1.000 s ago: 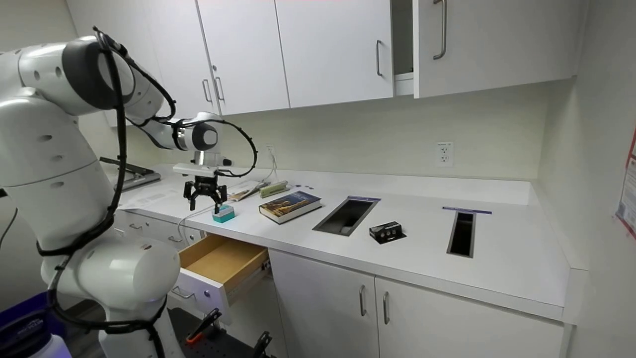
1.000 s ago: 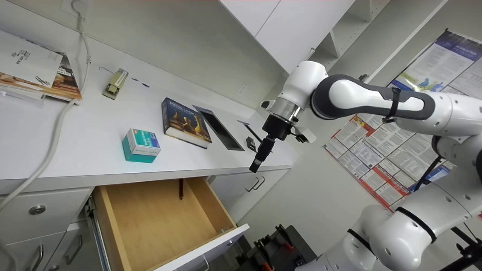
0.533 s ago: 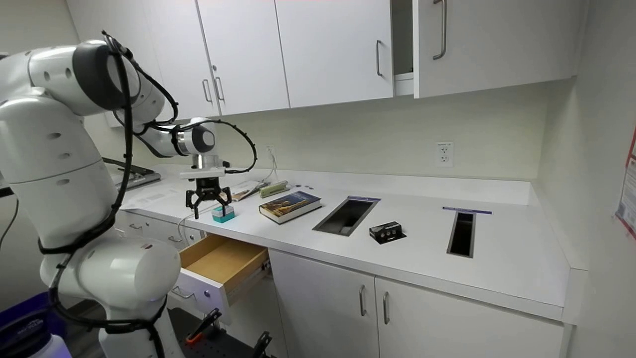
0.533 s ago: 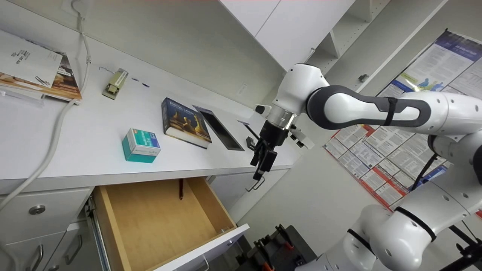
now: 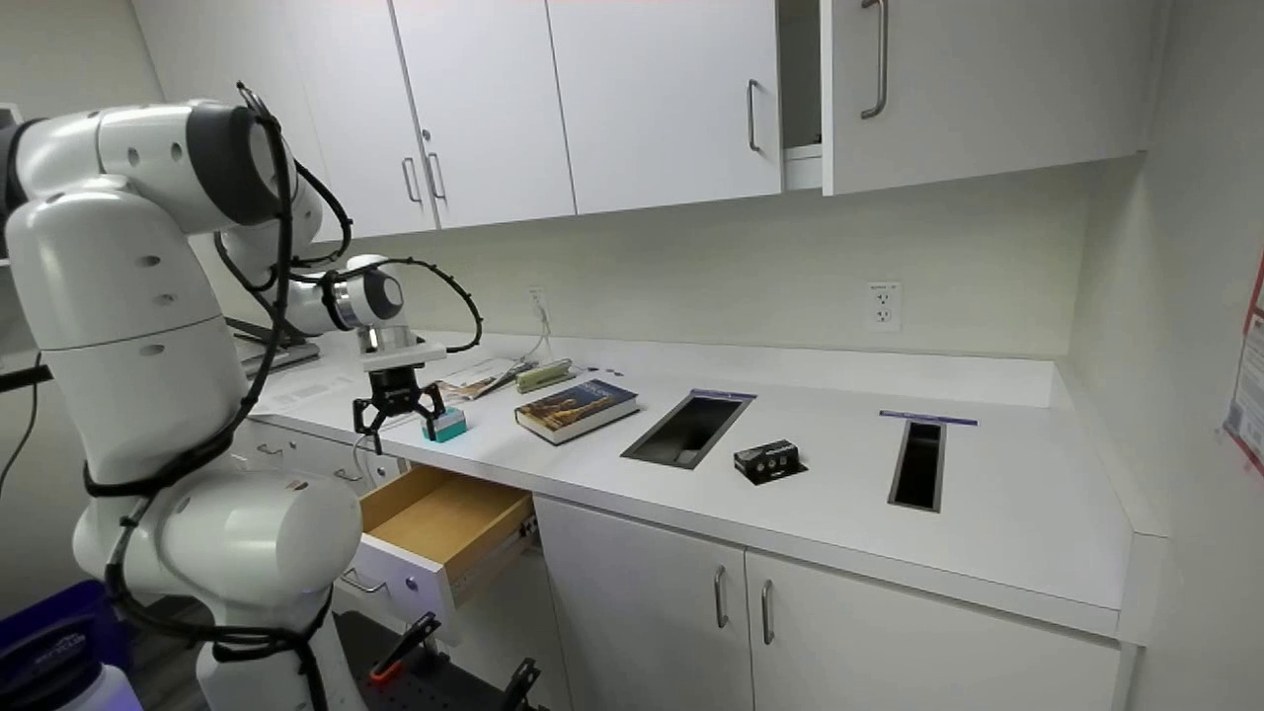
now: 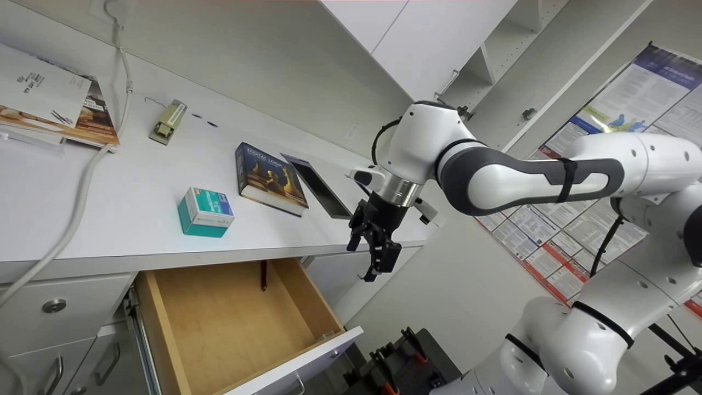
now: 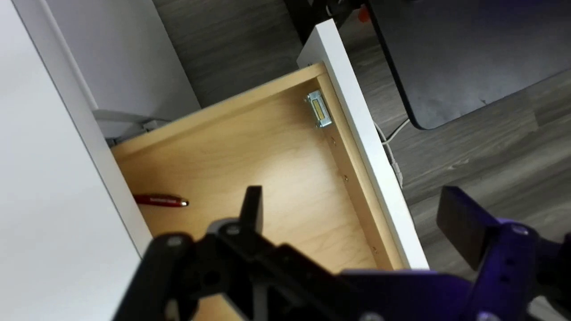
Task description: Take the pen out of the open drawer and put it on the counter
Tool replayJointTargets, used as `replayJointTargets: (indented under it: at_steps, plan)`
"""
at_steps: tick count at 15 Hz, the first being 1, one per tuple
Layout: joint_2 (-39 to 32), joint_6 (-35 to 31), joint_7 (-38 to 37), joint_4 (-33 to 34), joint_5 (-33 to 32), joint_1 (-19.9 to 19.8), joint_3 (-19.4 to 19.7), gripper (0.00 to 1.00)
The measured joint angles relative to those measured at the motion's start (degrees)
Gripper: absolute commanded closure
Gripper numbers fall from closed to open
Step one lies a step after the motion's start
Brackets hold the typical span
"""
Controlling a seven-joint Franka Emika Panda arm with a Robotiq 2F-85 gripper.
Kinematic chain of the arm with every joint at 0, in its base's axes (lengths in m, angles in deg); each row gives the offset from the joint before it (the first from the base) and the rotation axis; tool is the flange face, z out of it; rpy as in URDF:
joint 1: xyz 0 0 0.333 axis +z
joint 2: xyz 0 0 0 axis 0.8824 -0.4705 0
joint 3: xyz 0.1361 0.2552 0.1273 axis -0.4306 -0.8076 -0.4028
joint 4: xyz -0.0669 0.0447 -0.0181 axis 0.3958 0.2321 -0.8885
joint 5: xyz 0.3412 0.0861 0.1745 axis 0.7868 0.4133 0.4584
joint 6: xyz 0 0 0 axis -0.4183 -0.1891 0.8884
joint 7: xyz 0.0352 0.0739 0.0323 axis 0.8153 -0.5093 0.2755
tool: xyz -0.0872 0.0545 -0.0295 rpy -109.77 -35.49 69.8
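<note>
Gripper [image 7: 350, 200], one: held above the drawer [image 7: 232, 147] with its fingers [image 7: 253, 207] pointed down, spread wide, nothing gripped. Pen [image 7: 161, 200], one, red: laid in the drawer, on the outer side of the nearer finger in the wrist view, below the fingertips and apart from them; one end is exposed, the other is hidden beneath the edge of the counter [image 7: 58, 187]. Drawer, of light wood, with white front panel [image 7: 372, 147]: found pulled out, by which the pen's exposed end is made reachable from above; in the wrist view one finger is seen over its bottom, the other past the front panel. The wide spread is judged to be meant for the pen to be straddled with room to spare; since the pen lies nearly along the line from finger to finger, a turn of the gripper is probably required before it can be pinched across. Box [image 6: 205, 214], teal and white, and book [image 6: 272, 178], thick: set on the counter, apart from the fingers, with no part in the task suggested. Changes noted against half a second earlier: in both exterior views the gripper is set lower and has been turned markedly; the drawer, pen, box and book are shown in the same places.
</note>
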Motion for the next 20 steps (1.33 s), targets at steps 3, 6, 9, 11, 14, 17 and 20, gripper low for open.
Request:
replayJointTargets:
  at_steps: [3, 6, 9, 11, 14, 17, 20]
  plan:
    - [-0.7, -1.3, 2.1, 0.0, -1.5, 1.5, -1.6, 0.00]
    - [-0.7, -1.3, 2.5, 0.0, -1.6, 1.5, -1.7, 0.00]
    - [-0.9, -1.3, 4.5, 0.0, -2.0, 1.5, -1.7, 0.00]
    - [-1.5, -1.3, 10.1, 0.0, -3.4, 1.5, -1.7, 0.00]
    - [-2.6, -1.3, 18.9, 0.0, -5.6, 1.4, -1.7, 0.00]
    - [-3.7, -2.3, 27.5, -0.2, -7.7, 1.4, -1.7, 0.00]
    - [-4.8, -5.7, 34.2, -1.0, -10.1, 1.5, -2.3, 0.00]
